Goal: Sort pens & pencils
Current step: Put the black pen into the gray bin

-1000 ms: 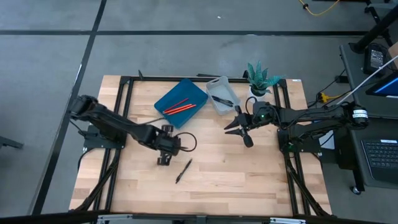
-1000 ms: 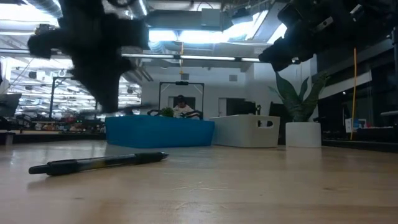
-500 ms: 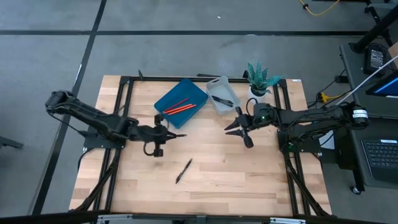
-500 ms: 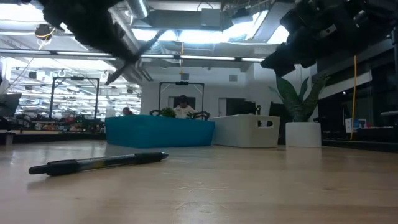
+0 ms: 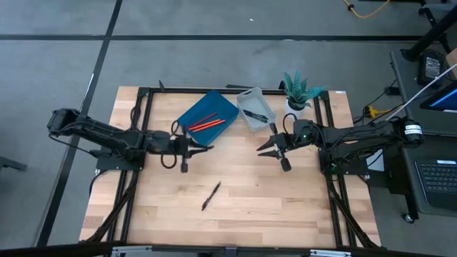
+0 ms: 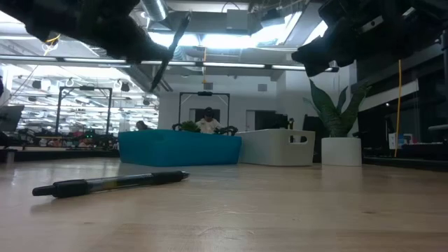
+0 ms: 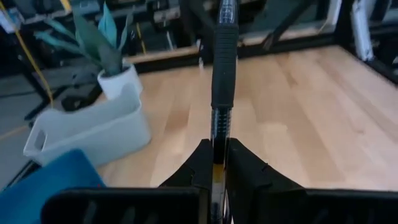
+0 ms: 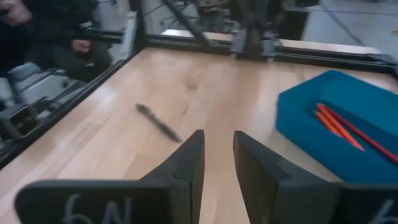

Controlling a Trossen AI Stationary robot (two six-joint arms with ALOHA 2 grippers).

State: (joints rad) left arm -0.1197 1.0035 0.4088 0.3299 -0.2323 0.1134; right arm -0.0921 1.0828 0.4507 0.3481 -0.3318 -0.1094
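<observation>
Black and slim, a pen sits pinched between the fingers of the left gripper, left of centre in the high view; the wrist view shows the two fingers pressed against the barrel with no gap. The pen's long axis runs out ahead of the gripper toward the right of the frame, its tip just below the lower corner of the blue tray, and in the low view it tilts up at the upper left. The white bin, which already holds a pen, lies further right and slightly up from that tip, beyond the tray. My guess is that the coming move turns on this: the held pen must pass the tray and reach the bin.

Inside the blue tray lie the red pencils, side by side along the tray's length.

At lower centre a second black pen rests on the wooden table, slanted from lower left to upper right, apart from both arms. It looks a little nearer the left gripper.

The right gripper, right of centre just below the bin, hovers with its fingers a narrow way apart and empty.
</observation>
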